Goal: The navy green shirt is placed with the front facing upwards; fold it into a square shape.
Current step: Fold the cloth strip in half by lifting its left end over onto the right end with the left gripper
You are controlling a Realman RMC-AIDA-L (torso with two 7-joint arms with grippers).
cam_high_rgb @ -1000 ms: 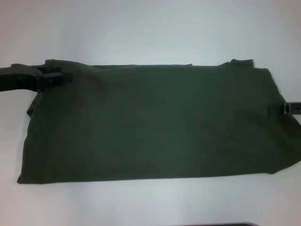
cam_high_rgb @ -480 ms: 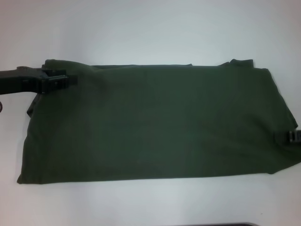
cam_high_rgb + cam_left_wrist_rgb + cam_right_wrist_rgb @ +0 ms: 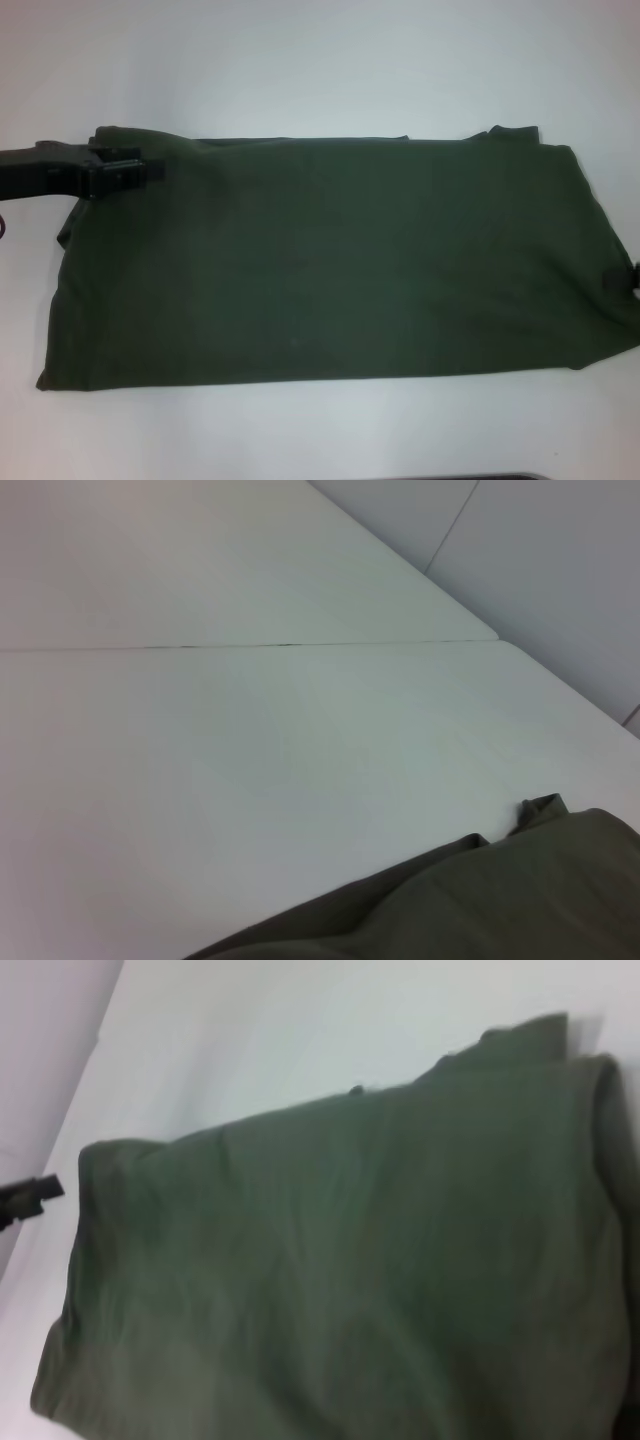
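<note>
Matt soft cloth shirt [image 3: 330,260], smooth white table [image 3: 320,60], matt black gripper [image 3: 135,172]

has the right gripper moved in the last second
Yes. Against the shirt's right edge in the head view, the right gripper has slid toward the robot and outward, now barely showing at the picture's edge. The shirt itself lies unmoved.

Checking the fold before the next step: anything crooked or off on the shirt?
Mostly tidy, but the navy green shirt is a wide rectangle, not a square. A small flap sticks out past its far edge near the right corner, and the left edge is rumpled below the left gripper, which sits on the far-left corner. The right gripper is barely in view.
</note>
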